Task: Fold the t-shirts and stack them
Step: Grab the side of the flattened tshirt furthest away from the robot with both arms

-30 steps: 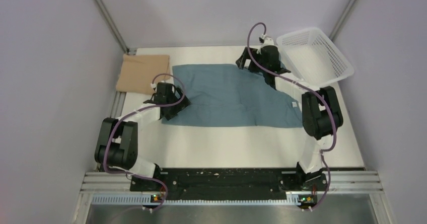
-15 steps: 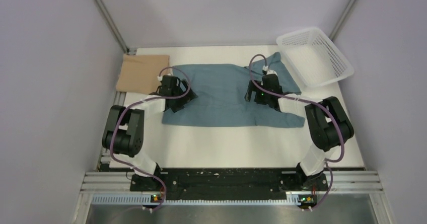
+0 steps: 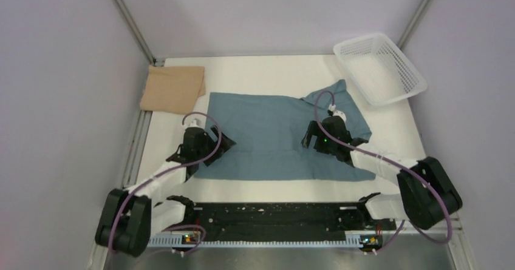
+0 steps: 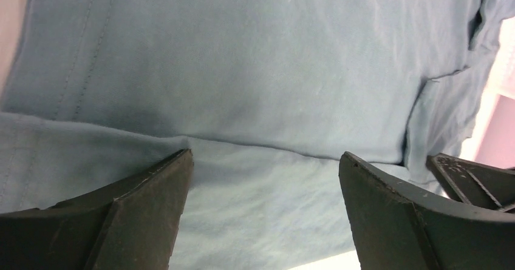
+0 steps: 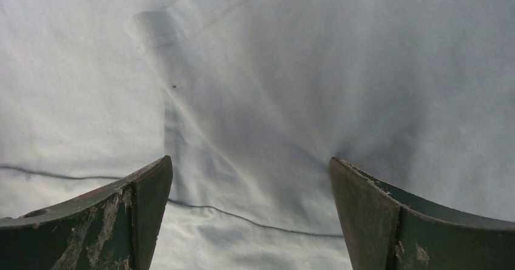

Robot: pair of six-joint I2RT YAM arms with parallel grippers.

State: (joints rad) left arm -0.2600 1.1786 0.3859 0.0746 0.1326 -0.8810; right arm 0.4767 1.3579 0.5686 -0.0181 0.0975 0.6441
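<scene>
readable text: none | labels, brands: none | numbers, signs: none (all three views checked)

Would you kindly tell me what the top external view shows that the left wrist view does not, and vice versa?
Only the top external view shows the folded tan t-shirt at the far left corner and the white basket at the far right. Only the left wrist view shows the stitched seam lines and a fold edge close up. Both show the blue t-shirt spread out beneath the open left gripper.
</scene>
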